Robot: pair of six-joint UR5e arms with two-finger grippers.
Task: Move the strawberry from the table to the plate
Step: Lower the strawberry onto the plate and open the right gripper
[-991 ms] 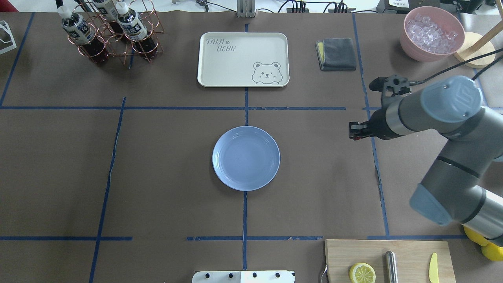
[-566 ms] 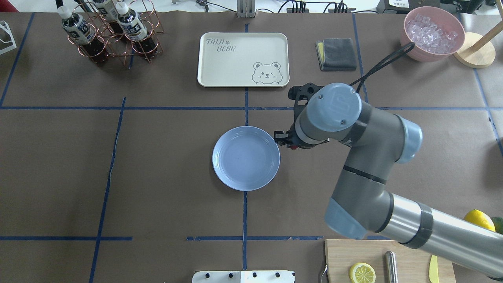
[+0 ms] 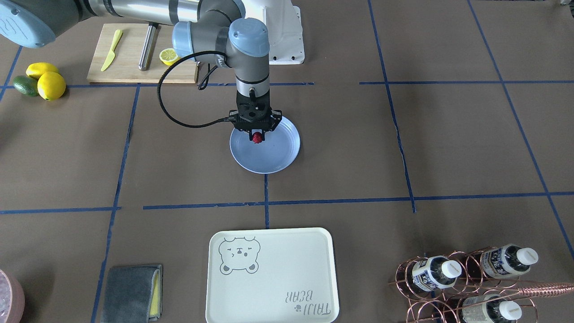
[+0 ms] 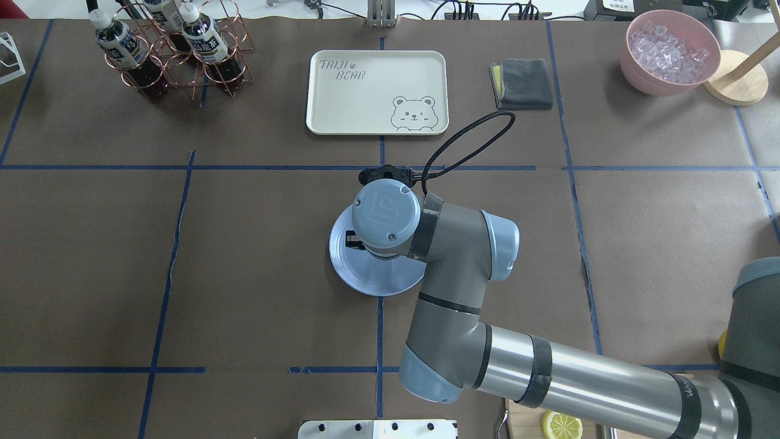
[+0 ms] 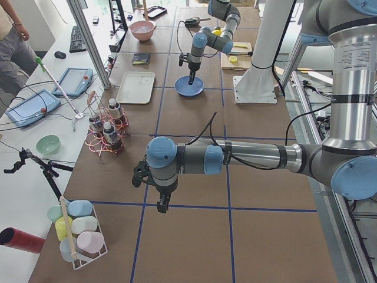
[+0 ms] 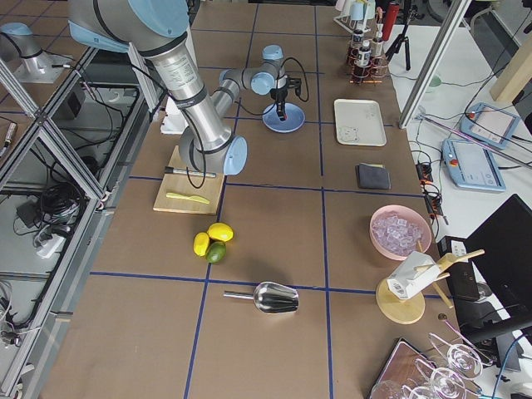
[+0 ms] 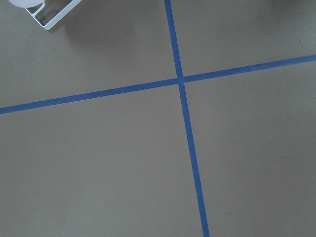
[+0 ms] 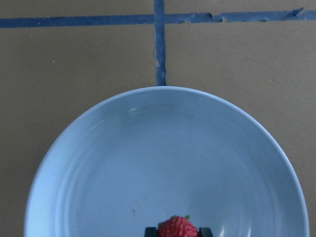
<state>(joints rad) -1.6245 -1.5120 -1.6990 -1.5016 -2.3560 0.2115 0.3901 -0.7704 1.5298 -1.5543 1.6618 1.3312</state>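
The broad brown paper-covered table (image 3: 403, 134) carries the round pale-blue glossy plate (image 3: 281, 154) at its middle, far from every edge. Over the plate the right jaws are closed narrowly on the small red bumpy strawberry (image 3: 257, 138). It is best lowered close to the plate's floor before release, lest it roll off. How the left jaws stand cannot be told.

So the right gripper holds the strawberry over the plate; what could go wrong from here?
1. The strawberry in the right gripper hangs off the centre of the plate; if released too high, it might roll toward the rim.
2. Pinched as it is, the berry might cling to one jaw when the gripper opens.
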